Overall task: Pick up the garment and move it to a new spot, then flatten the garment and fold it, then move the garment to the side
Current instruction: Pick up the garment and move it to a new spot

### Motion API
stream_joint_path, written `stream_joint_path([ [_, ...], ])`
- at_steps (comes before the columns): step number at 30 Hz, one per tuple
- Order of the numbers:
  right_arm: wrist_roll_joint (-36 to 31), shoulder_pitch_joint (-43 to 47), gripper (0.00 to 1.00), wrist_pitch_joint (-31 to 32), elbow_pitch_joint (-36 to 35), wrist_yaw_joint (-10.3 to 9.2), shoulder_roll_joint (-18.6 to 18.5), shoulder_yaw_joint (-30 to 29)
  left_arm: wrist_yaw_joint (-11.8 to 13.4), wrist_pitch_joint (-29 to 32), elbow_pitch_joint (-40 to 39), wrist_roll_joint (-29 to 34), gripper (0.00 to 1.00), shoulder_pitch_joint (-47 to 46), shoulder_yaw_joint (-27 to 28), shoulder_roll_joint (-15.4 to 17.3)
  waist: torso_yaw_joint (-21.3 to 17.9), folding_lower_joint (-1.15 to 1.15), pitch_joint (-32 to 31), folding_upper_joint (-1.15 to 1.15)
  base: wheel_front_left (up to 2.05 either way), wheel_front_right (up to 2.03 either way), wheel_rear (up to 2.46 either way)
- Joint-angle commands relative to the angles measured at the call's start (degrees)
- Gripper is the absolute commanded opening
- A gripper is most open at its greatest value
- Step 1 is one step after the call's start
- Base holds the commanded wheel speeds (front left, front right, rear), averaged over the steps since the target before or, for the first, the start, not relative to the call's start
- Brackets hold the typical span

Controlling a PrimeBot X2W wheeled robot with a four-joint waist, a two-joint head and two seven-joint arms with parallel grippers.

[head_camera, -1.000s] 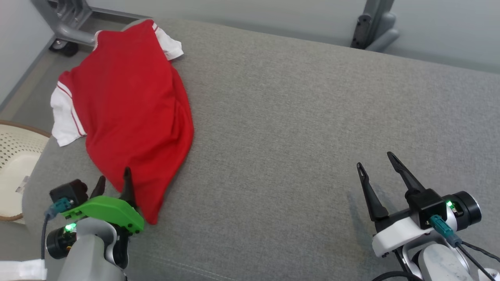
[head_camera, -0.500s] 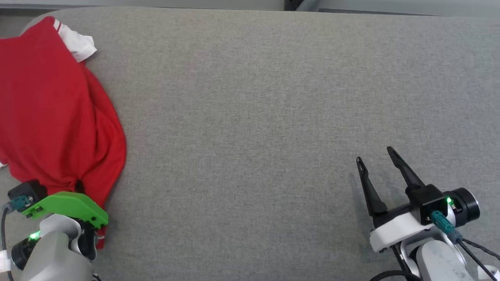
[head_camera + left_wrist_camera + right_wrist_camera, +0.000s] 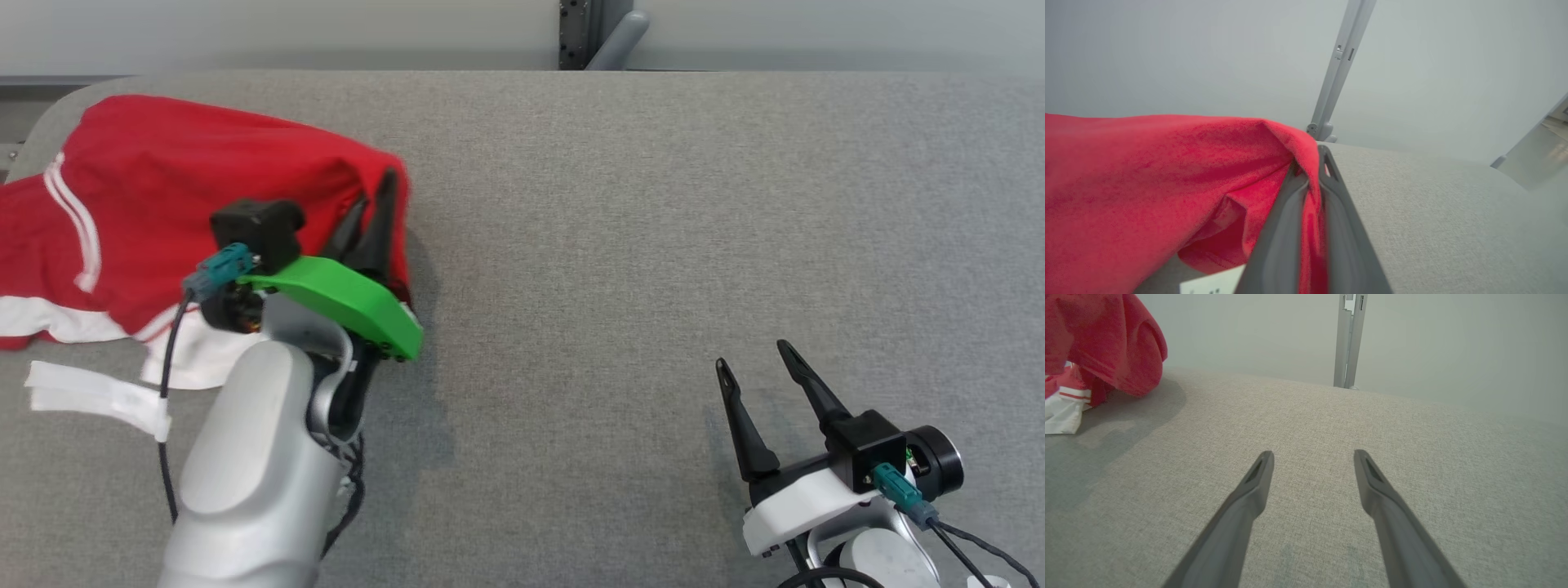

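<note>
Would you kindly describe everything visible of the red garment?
The garment is a soft red jersey top with white sleeve panels and red-white striped trim. It lies bunched at the left of the grey upholstered surface, one edge raised in a fold pinched between the shut fingers of the left hand; the rest drapes down onto it.

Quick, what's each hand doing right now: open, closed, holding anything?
Left hand: closed on a fold of the red garment.
Right hand: open, holding nothing, over the grey surface.
</note>
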Motion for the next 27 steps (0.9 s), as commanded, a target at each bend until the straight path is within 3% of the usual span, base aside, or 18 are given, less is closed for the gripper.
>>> stream_joint_path([
  [1,0.5,-0.8,1.0,-0.2,0.1,-0.06,0.0,0.1,-0.2,1.5,-4.0,-0.1,0.0,1.1,-1.8,-0.4,-2.5,0.0,-0.4,0.67,0.0,0.0,0.0],
  [6,1.3,-1.3,1.0,-0.2,0.6,-0.06,0.4,0.6,0.4,7.9,-19.8,-1.5,0.0,3.0,-9.4,-1.0,-7.8,0.0,0.0,0.67,0.0,0.0,0.0],
  [10,2.1,-1.4,1.0,-0.2,0.7,-0.06,0.5,0.4,1.3,10.8,-25.9,-3.5,0.0,3.2,-14.3,-1.1,-11.3,0.0,0.4,0.67,0.0,0.0,0.0],
  [11,3.0,-1.4,1.0,-0.2,0.9,-0.06,0.6,0.8,2.5,11.5,-29.0,-6.0,0.0,2.8,-17.8,-1.2,-13.9,0.0,0.6,0.67,0.0,0.0,0.0],
  [13,3.4,-1.2,1.0,-0.2,0.9,-0.06,0.6,0.6,3.2,11.6,-30.4,-7.4,0.0,2.1,-19.6,-1.2,-15.0,0.0,0.7,0.67,0.0,0.0,0.0],
  [17,4.9,-0.9,1.0,-0.2,1.1,-0.06,0.6,0.7,7.2,10.6,-33.9,-11.6,0.0,-0.9,-25.4,-1.1,-19.3,0.0,1.2,0.67,0.0,0.0,0.0],
  [21,6.0,-0.4,1.0,-0.2,1.3,-0.06,0.6,0.9,11.0,8.5,-27.2,-11.7,0.0,-2.9,-28.2,-1.0,-22.3,0.0,1.8,0.67,0.0,0.0,0.0],
  [27,7.9,-0.4,1.0,-0.2,1.3,-0.06,0.6,1.4,12.9,6.2,-4.8,-9.3,0.0,-1.6,-28.1,1.7,-25.1,0.0,2.2,0.67,0.0,0.0,0.0],
])
